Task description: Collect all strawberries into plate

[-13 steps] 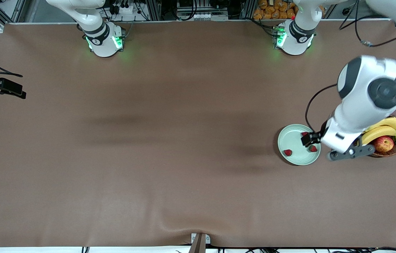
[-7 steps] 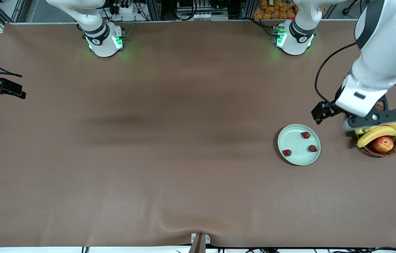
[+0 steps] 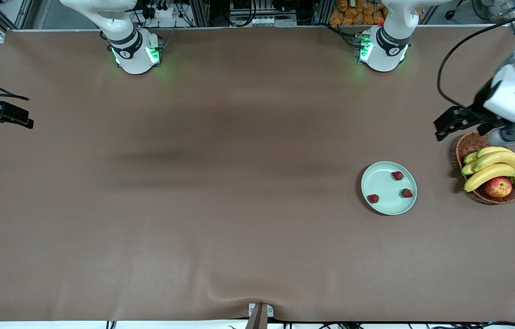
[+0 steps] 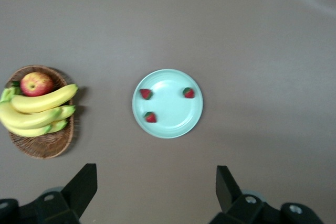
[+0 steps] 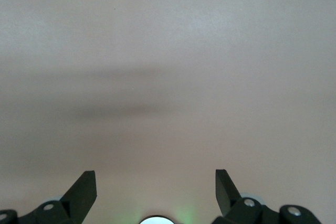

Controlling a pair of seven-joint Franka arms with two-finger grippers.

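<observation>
Table [image 3: 193, 205] bare toward the right arm's end. Right gripper [image 5: 155, 192] waits over bare cloth, jaws spread, empty; visible at the left edge of front view.

Plate [image 3: 383, 183] toward the left arm's end, all three strawberries [image 3: 397, 175] on it, apart from each other, none touching the rim. Looks complete.

Basket [image 3: 467, 146] with bananas [image 3: 495, 167] and apple [image 3: 498, 187] beside the plate, farther toward the left arm's end.

Left gripper [image 3: 456, 122] up in the air over table just beside the basket's edge, jaws spread wide, nothing held.

Berries judged light, soft, easily bruised, prone to roll. If regrasping: pinch gently across the widest part of the body, not the cap.
</observation>
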